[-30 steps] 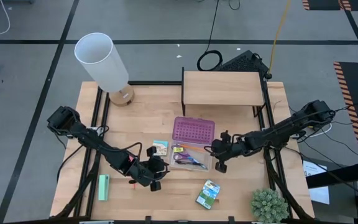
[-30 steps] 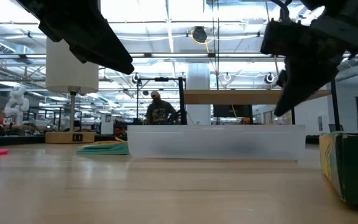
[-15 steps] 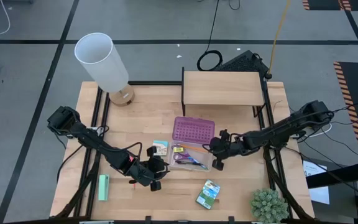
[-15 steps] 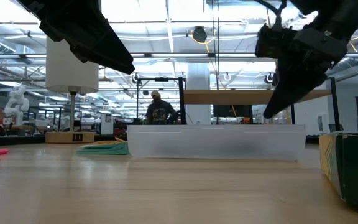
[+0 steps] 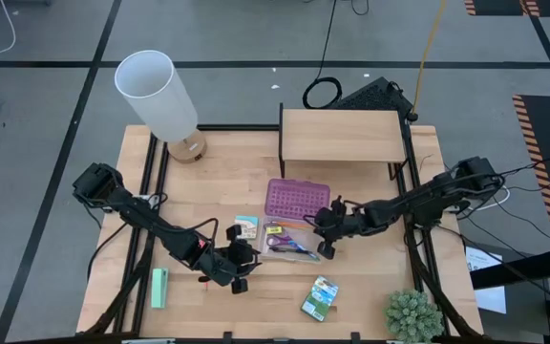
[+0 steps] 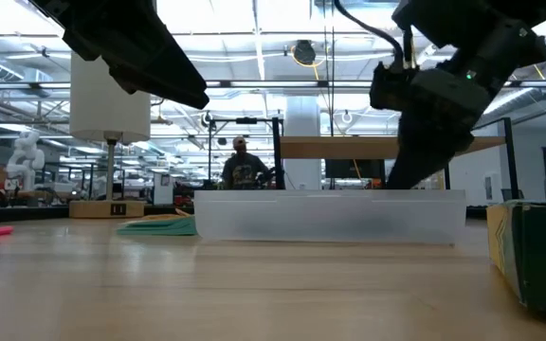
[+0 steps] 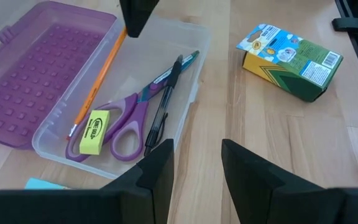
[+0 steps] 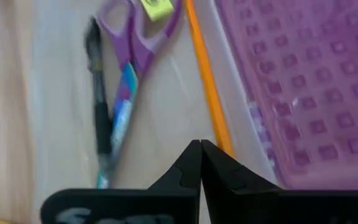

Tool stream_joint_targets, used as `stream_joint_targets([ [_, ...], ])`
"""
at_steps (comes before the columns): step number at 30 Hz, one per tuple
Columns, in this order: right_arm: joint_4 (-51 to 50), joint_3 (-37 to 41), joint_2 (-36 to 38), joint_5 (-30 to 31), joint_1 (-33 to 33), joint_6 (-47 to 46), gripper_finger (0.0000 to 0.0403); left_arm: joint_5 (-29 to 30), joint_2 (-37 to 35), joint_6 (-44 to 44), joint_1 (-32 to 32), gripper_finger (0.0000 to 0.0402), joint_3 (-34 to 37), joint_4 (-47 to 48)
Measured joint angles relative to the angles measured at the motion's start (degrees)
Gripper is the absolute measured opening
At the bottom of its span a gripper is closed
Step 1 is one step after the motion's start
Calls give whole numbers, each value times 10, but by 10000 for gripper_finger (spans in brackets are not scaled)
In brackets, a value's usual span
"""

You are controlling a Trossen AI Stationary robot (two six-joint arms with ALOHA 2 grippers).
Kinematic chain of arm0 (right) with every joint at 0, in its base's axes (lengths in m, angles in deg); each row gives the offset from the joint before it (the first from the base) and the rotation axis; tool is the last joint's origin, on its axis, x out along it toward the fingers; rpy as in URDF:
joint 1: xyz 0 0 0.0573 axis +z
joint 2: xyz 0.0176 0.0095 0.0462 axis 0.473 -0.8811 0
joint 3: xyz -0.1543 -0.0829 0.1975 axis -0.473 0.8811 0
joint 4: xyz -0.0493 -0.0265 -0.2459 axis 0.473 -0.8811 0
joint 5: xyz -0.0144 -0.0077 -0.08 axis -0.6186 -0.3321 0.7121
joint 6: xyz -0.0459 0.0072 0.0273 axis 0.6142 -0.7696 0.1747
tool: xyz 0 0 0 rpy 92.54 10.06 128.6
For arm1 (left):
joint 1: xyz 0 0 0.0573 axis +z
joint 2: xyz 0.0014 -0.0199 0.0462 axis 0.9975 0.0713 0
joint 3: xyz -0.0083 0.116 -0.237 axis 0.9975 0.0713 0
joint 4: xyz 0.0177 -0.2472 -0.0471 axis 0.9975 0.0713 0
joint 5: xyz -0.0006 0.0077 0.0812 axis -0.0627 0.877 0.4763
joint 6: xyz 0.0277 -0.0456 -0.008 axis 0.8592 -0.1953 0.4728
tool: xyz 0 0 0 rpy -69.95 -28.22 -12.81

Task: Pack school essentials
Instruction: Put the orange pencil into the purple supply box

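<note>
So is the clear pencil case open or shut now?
Open: the clear case has its purple lid folded back flat, with scissors visible inside.

Pretty standard lab setup: light wood table (image 5: 218, 182) on a grey floor (image 5: 46, 143) with black tape lines. White-shaded lamp (image 5: 158, 94) upper left, small wooden shelf (image 5: 341, 135) top centre, potted plant (image 5: 412, 315) lower right, bright ceiling lights (image 6: 254, 38) and a person (image 6: 242, 166) far back
</note>
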Motion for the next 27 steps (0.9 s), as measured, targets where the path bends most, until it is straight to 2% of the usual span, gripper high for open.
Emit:
stream_joint_targets([
  [10,-50,-6,31,63,2,4,0,0,0,1,0,136,0,0],
  [16,-100,-6,29,41,1,-30,0,0,0,4,0,136,0,0],
  [27,-76,-6,29,-32,2,-46,0,0,0,3,0,136,0,-1],
])
